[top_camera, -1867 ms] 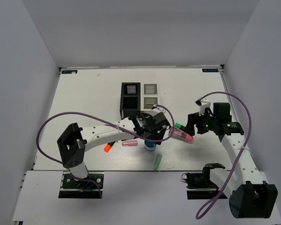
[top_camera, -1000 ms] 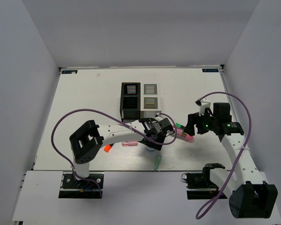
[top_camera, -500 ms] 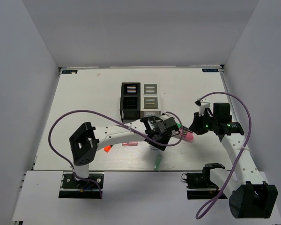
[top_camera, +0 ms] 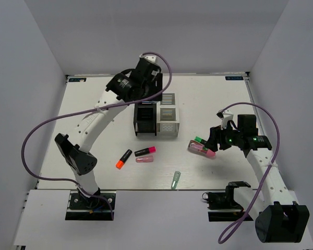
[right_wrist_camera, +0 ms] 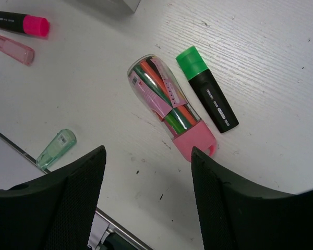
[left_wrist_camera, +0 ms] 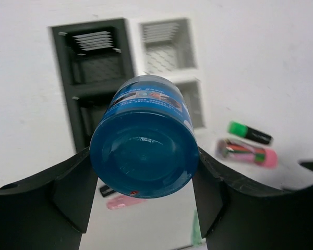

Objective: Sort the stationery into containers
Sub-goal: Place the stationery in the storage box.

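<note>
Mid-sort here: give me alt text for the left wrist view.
The left gripper grips a round blue jar, with the four joined bins behind it. Beyond, on the white table, lie a green-capped marker and a pink-capped clear case.

my left arm (top_camera: 94, 122) stretched far forward, left gripper (left_wrist_camera: 142, 177) raised, clamped on blue jar (left_wrist_camera: 143, 151), right arm (top_camera: 263, 169) bent, right gripper (right_wrist_camera: 148, 156) low, jaws wide apart, holding nothing
</note>
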Controlling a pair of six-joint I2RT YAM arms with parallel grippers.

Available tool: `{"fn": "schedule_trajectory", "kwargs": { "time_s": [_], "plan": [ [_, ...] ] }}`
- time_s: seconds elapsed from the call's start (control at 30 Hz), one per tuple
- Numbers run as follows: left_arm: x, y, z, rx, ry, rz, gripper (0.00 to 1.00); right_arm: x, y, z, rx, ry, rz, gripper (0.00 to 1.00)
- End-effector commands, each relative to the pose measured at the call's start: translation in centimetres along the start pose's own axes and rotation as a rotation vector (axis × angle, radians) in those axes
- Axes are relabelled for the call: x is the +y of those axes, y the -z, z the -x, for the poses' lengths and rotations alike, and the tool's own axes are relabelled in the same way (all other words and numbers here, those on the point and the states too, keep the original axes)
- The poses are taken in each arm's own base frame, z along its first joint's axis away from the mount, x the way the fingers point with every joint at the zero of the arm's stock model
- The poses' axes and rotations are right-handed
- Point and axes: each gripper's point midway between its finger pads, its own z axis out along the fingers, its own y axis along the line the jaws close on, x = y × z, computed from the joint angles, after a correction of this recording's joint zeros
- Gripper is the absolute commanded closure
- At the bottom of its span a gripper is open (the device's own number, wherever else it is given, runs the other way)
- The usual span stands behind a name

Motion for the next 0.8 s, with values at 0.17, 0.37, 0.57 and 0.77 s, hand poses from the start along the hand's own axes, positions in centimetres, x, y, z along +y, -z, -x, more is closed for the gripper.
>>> {"fn": "schedule_trajectory", "kwargs": {
  "time_s": [0.17,0.37,0.57,0.77],
  "plan": [
    [3.8,-3.7,4.4,-0.114,0.069,0.064,1.0,0.6,0.6,1.7,-0.044,0.03,0.021,0.31],
    [6.0,-6.7,3.8,-0.073,0.102,0.129,1.0,0.6,0.7,1.7,-0.046,0.034,0.017,0.31],
    [8.2,-9.6,2.1,-0.045,0.123,0.18,1.0,0.5,0.7,1.8,-0.048,0.036,0.013,0.3],
    [9.0,-11.2,1.6,-0.019,0.128,0.194,1.0,0.5,0.8,1.7,-0.045,0.037,0.011,0.3]
  ]
}}
